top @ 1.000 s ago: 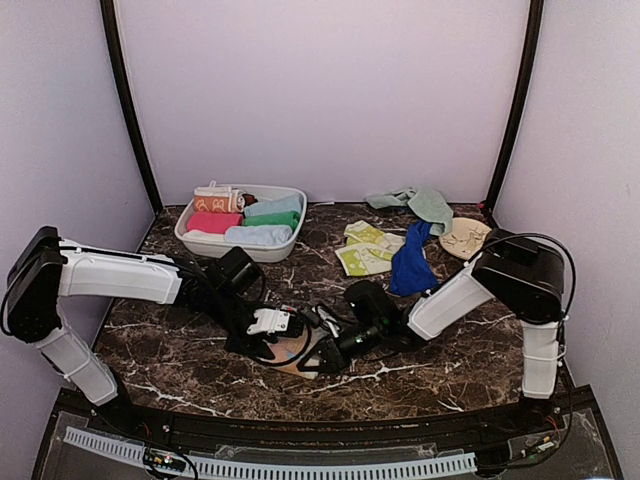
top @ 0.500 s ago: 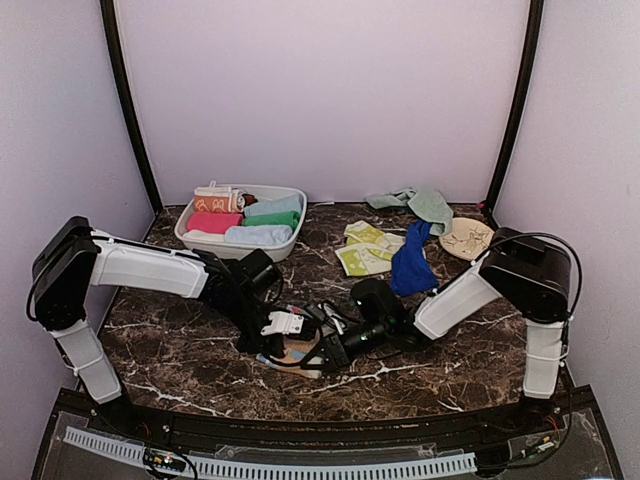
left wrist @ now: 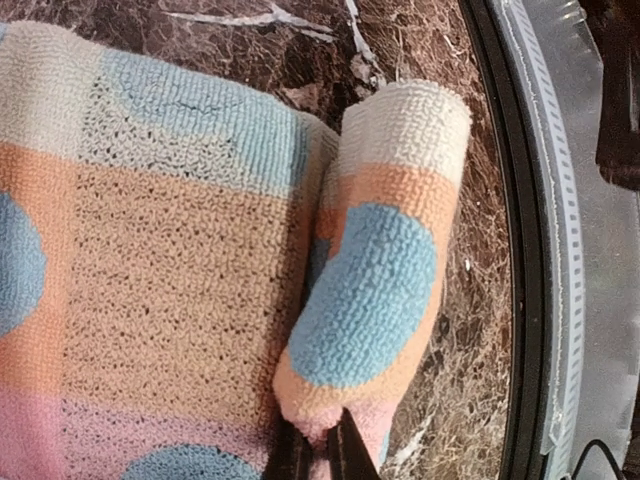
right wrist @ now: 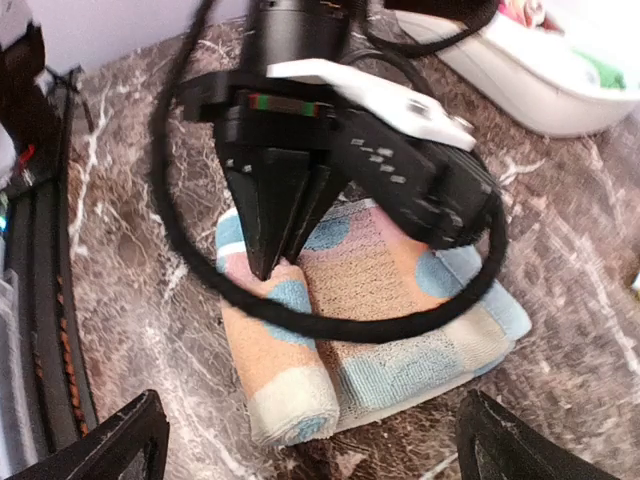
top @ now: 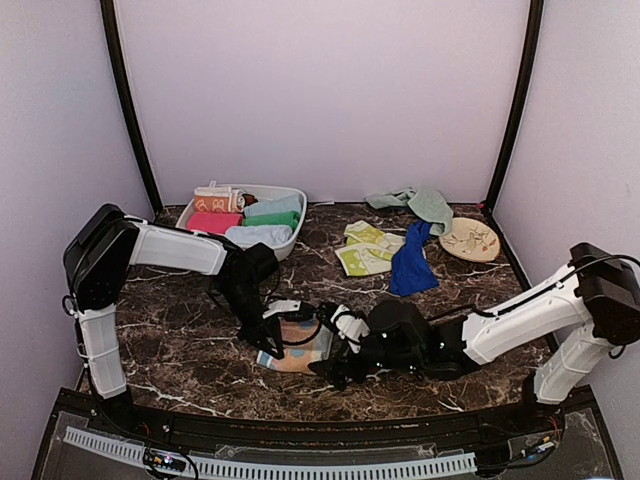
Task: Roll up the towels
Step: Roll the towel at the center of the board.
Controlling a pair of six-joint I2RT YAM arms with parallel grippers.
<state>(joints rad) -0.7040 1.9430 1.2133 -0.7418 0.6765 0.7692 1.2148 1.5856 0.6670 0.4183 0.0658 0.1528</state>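
Towel in peach with light-blue spots lies on the dark marble counter, around the middle and close to the near rim. Most of it is flat, and the edge toward that rim is wound into a short roll. The left claw is closed, its tips pinching one end of the roll. The right claw gapes wide just to the near right of the towel and holds nothing. Farther back on the left, a white tub contains several rolled towels. At the far right lie a dark-blue towel, a yellow-green one, a mint one and a beige disc.
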